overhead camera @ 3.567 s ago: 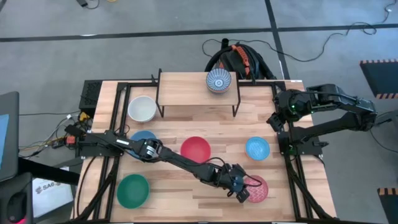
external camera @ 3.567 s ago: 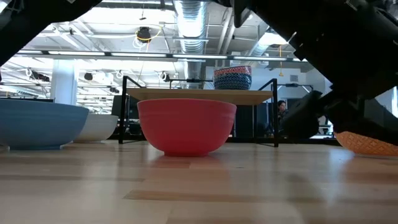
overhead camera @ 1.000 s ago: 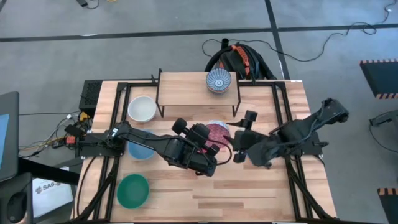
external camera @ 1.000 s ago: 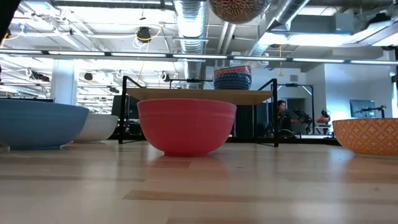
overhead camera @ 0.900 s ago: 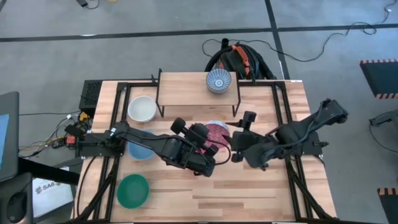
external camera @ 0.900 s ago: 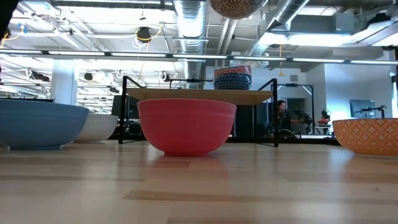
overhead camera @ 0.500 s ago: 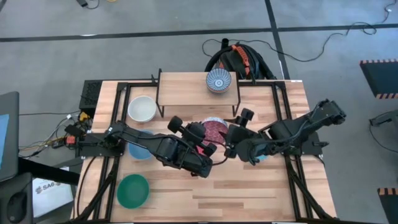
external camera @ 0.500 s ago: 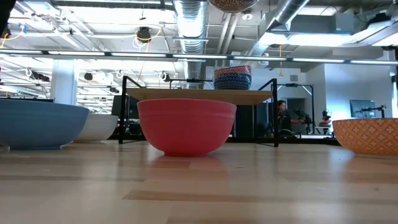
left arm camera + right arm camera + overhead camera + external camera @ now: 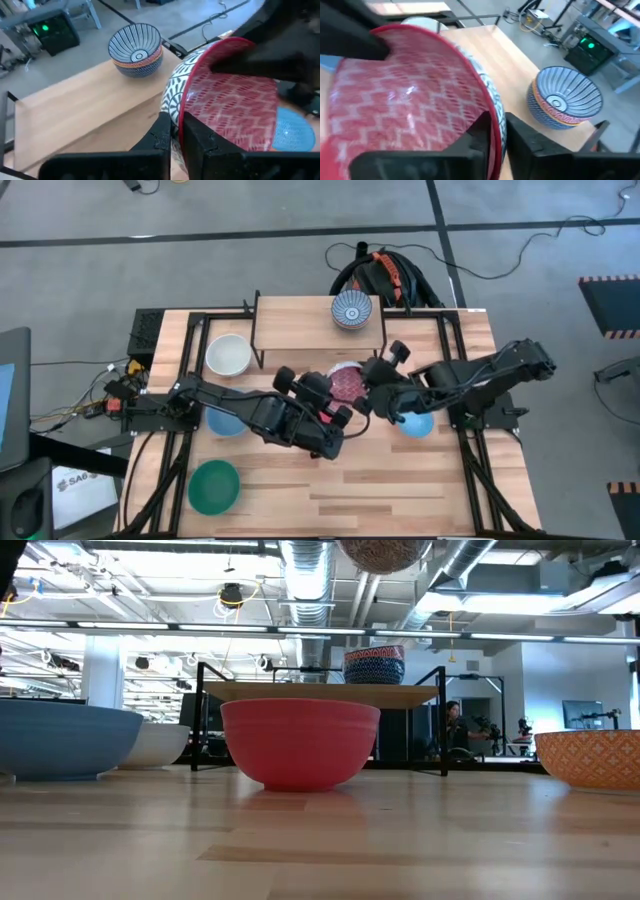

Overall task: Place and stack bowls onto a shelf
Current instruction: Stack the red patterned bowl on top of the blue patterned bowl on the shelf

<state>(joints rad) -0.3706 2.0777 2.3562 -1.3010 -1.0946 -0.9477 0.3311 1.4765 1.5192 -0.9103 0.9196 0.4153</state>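
Two grippers meet over the middle of the counter [image 9: 420, 480], both on one bowl.

High view: left gripper [image 9: 338, 420] and right gripper [image 9: 372, 402] hold opposite rims of the pink patterned bowl [image 9: 347, 387], raised just in front of the shelf [image 9: 300, 325]. Blue-and-white bowl [image 9: 352, 310] stands on the shelf's right part. White bowl [image 9: 229, 355] sits on the counter beside the shelf's left legs. Light blue bowl [image 9: 416, 423] lies well in front of the shelf's right end, partly under the right arm. Green bowl [image 9: 214, 486] lies far in front of the shelf, toward the left.

Low view: red bowl [image 9: 300, 743] stands on the counter in front of the shelf [image 9: 320, 694]; the pink patterned bowl [image 9: 382, 554] hangs above both.

Left wrist view: left gripper [image 9: 173, 127] is clamped on the pink patterned bowl's [image 9: 227, 107] rim, one finger inside, one outside; the shelf [image 9: 80, 107] lies beyond.

Right wrist view: right gripper [image 9: 496, 125] pinches the pink patterned bowl's [image 9: 410, 100] rim likewise; the blue-and-white bowl [image 9: 565, 97] stands beyond.
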